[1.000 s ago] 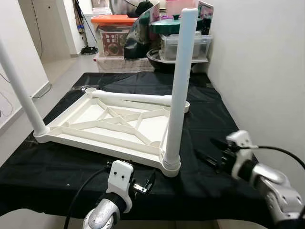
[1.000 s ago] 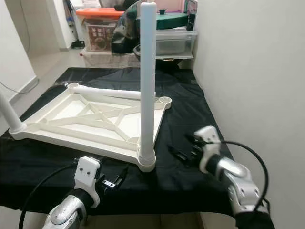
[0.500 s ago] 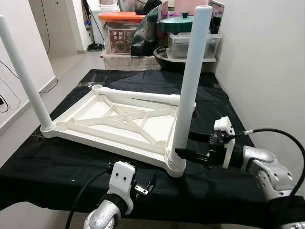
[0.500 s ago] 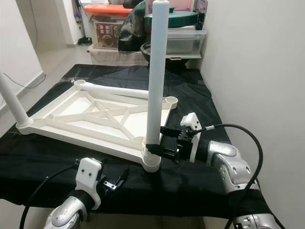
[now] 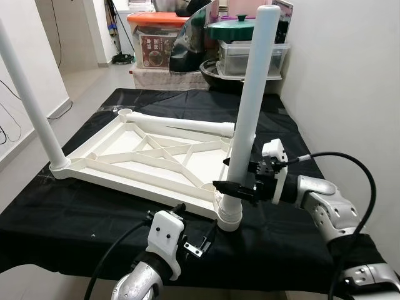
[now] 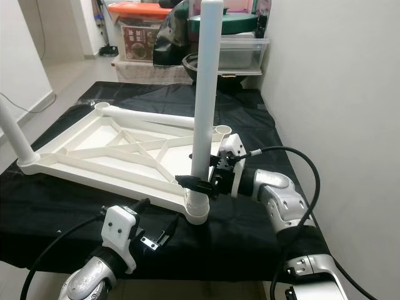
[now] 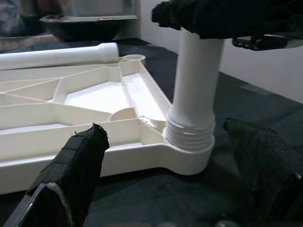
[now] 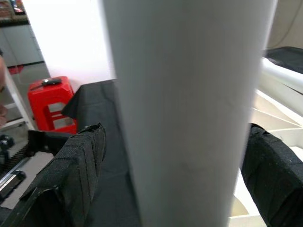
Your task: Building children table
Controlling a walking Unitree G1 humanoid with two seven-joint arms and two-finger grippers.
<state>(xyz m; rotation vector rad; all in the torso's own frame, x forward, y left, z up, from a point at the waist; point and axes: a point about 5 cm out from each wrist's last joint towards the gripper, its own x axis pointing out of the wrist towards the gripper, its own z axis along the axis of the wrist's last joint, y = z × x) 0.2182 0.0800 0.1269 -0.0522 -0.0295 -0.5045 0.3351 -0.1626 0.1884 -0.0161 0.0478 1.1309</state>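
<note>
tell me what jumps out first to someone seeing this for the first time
A white tabletop lies upside down on a black cloth, with a tall white leg standing up from its near right corner. The right gripper reaches in from the right with its fingers on either side of that leg, low down. A loose leg lies across the far edge, and the left gripper waits open near the corner.

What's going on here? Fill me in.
The robot is assembling a white plastic children's table, which lies upside down on a black cloth. Two legs stand in their sockets; a third leg lies loose across the frame. The right gripper has its fingers on either side of the near upright leg, just above the socket. The left gripper waits open nearby.
</note>
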